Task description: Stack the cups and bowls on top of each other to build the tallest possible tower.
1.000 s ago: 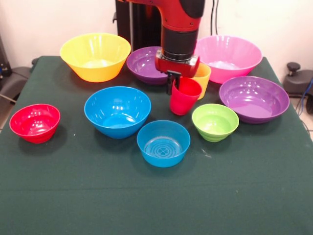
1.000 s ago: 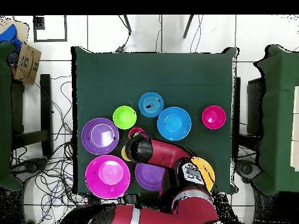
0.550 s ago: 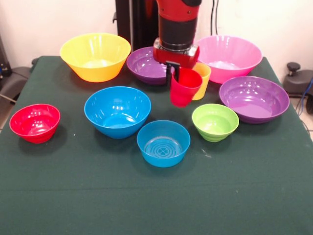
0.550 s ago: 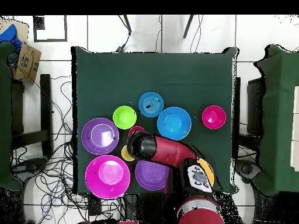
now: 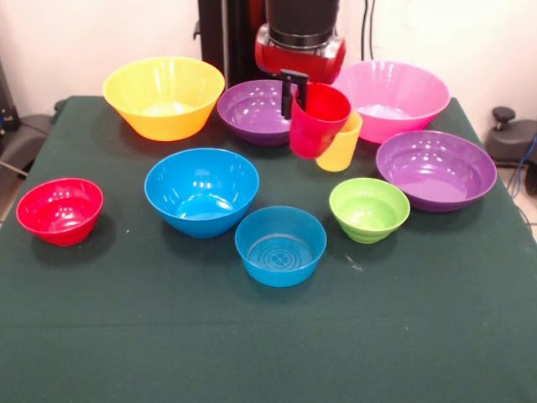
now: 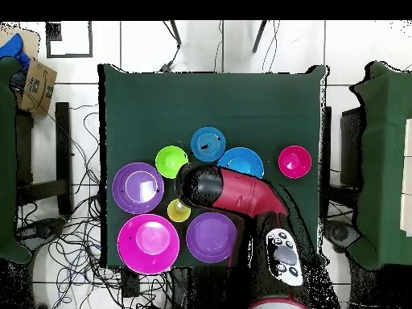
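The gripper (image 5: 295,92) is clamped on the rim of the red cup (image 5: 318,120), one black finger (image 5: 287,94) down the outside of the wall and the other inside; the cup hangs tilted, clear of the green tablecloth (image 5: 268,344). No brand, label or writing can be read on any piece.

Taking the red cup as landmark in the front view: the yellow cup (image 5: 341,146) stands on the cloth just behind and to its right, partly hidden by it. The nearer purple bowl (image 5: 435,170) lies further right, and the pink bowl (image 5: 391,98) behind that. The other purple bowl (image 5: 254,111) sits just behind and left of the cup, with the large yellow bowl (image 5: 164,96) well to the left. In front and to the left is the medium blue bowl (image 5: 201,191); straight in front, nearer the camera, the small blue bowl (image 5: 280,245); in front and right, the lime green bowl (image 5: 369,209). The small red bowl (image 5: 59,210) sits far left.

From overhead the arm (image 6: 233,193) covers the red cup.
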